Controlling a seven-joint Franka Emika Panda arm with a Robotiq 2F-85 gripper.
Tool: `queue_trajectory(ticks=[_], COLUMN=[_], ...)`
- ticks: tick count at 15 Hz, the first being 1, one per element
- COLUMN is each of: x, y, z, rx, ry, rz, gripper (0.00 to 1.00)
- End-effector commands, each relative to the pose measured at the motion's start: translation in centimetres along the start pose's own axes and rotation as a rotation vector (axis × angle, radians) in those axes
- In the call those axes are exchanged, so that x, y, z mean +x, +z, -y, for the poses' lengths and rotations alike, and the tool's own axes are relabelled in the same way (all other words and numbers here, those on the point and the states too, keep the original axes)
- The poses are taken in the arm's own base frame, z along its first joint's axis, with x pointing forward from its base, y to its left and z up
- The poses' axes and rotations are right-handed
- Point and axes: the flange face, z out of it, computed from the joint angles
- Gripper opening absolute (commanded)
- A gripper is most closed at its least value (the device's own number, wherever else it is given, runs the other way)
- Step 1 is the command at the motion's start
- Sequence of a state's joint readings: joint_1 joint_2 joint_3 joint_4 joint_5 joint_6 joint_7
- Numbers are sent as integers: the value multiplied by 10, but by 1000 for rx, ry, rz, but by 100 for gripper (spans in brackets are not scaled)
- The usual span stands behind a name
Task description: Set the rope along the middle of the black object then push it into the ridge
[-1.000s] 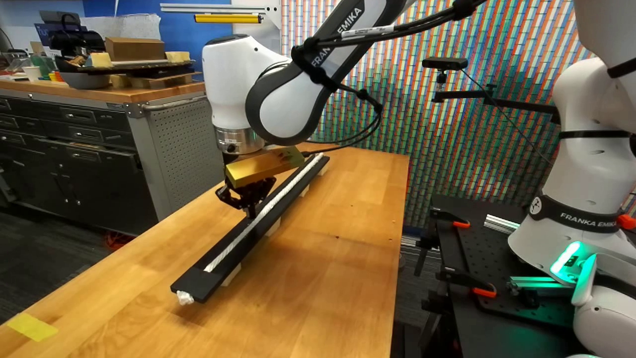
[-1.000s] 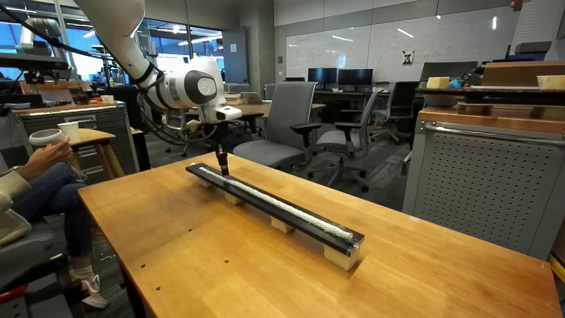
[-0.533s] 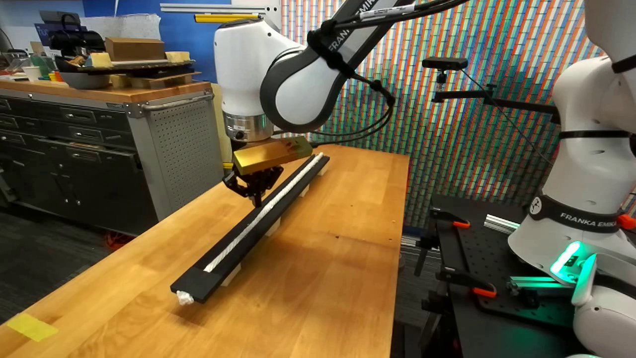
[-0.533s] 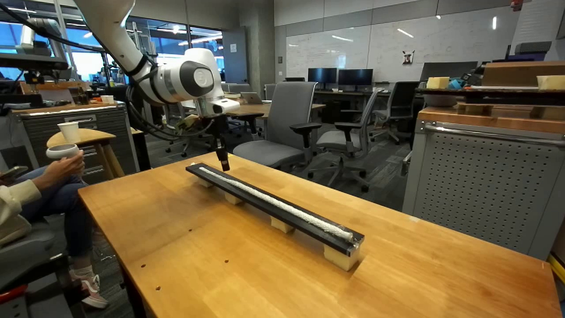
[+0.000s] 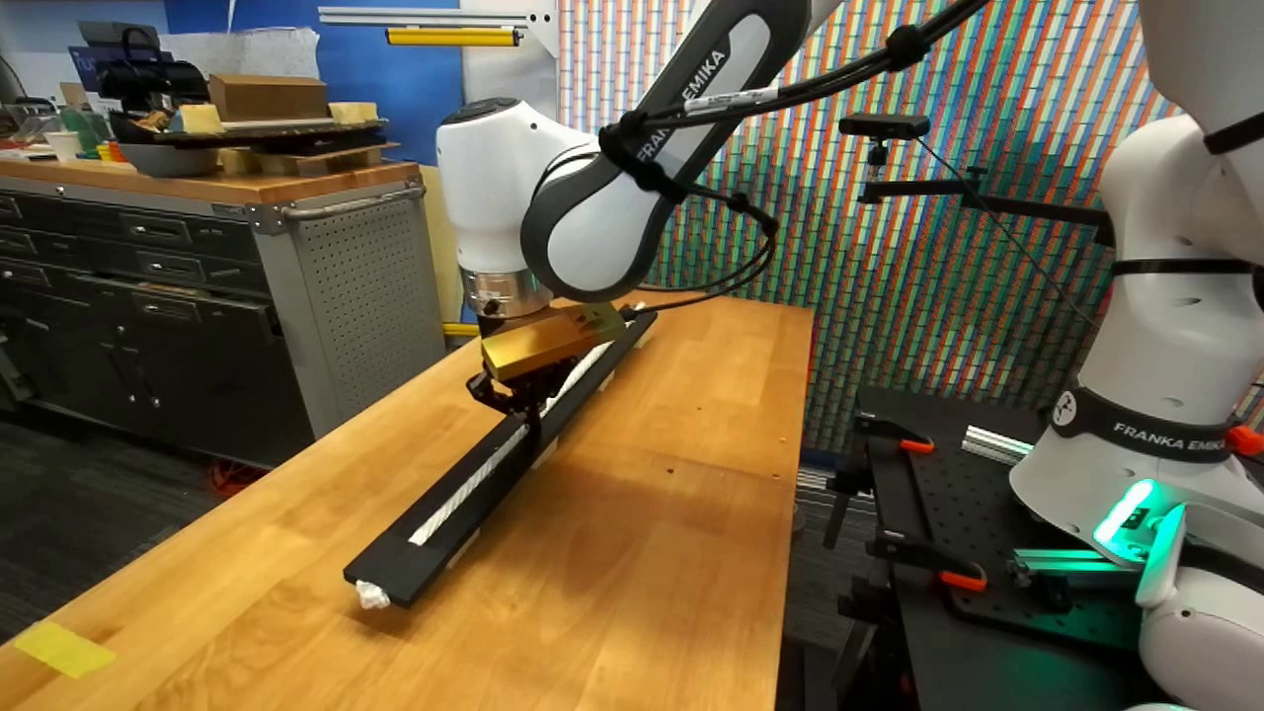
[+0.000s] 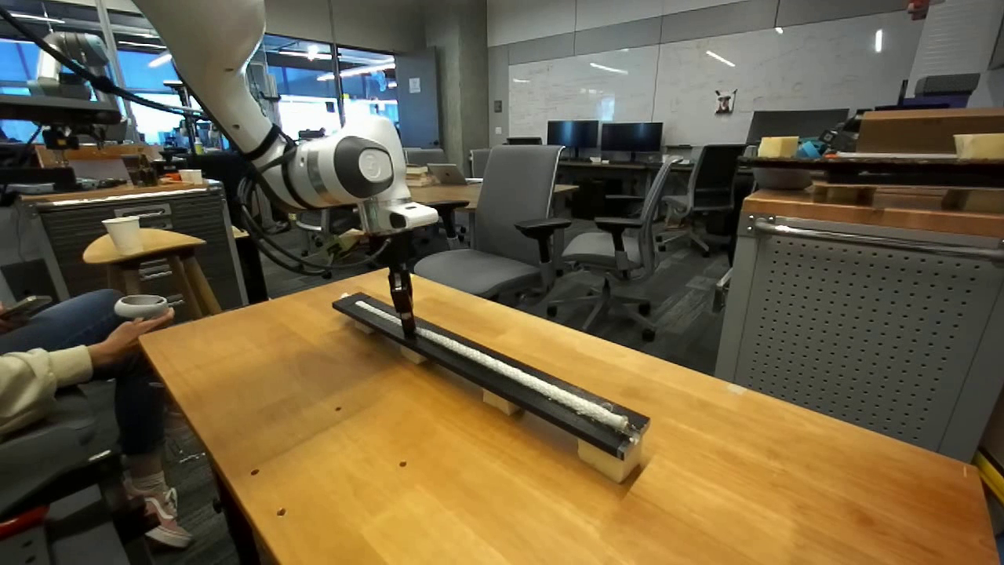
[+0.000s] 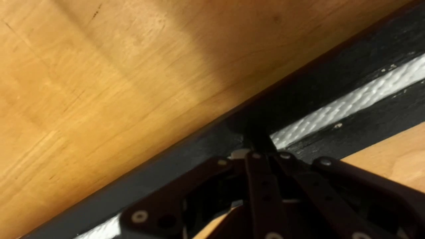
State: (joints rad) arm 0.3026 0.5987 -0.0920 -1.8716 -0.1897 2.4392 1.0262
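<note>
Across the desk [image 6: 329, 439], in an exterior view, the rope [image 6: 533, 384] lies along the black bar [image 6: 492, 382], far left to near right. The claw [image 6: 409, 333], pressed together, stands on or beside the rope, unclear which; most rope runs near-right from there, likely the pressing line.

White braided rope [image 7: 345, 107], black bar [image 6: 510, 392], black pincer [image 6: 409, 333], honey-brown grained table [image 7: 116, 83], multicolour-striped backdrop [image 5: 820, 217]

- Black bar [image 6: 490, 379]: long, narrow, straight; runs from 10 o'clock to 4 o'clock in an exterior view.
- Rope [image 6: 525, 377]: white, braided; lies straight along the bar's middle; visible run stops short of the 10 o'clock end.
</note>
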Motion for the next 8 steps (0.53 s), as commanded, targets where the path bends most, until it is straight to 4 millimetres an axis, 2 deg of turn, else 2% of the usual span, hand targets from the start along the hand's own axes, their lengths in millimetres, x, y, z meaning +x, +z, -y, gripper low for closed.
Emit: queue_trajectory(ticks=[1,4,8], x=[12,13,10], y=[24,13,-13], z=[3,6,4], rx=[-42,-42,-15], ry=[-2,-2,-3], rz=[41,30,-29], gripper=[2,2,2])
